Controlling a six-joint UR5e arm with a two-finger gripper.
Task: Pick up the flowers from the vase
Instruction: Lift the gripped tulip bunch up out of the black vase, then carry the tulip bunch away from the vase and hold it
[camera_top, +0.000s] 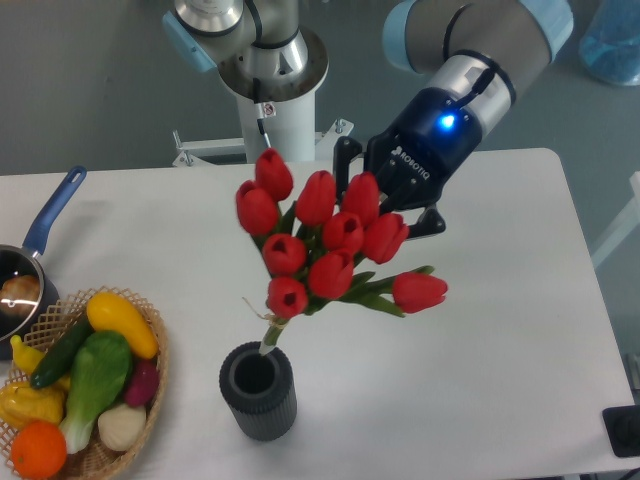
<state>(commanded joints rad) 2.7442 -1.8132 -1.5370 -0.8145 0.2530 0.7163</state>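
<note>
The flowers, a bunch of red tulip buds on green stems, hang in the air above the table. My gripper is shut on them from behind and the right, its fingertips hidden among the buds. The stem ends hover just over the mouth of the vase. The vase is a dark grey ribbed cylinder standing upright near the table's front edge, its round mouth empty.
A wicker basket of colourful fruit and vegetables sits at the front left. A blue-handled saucepan lies at the left edge. The robot's white base stands behind the table.
</note>
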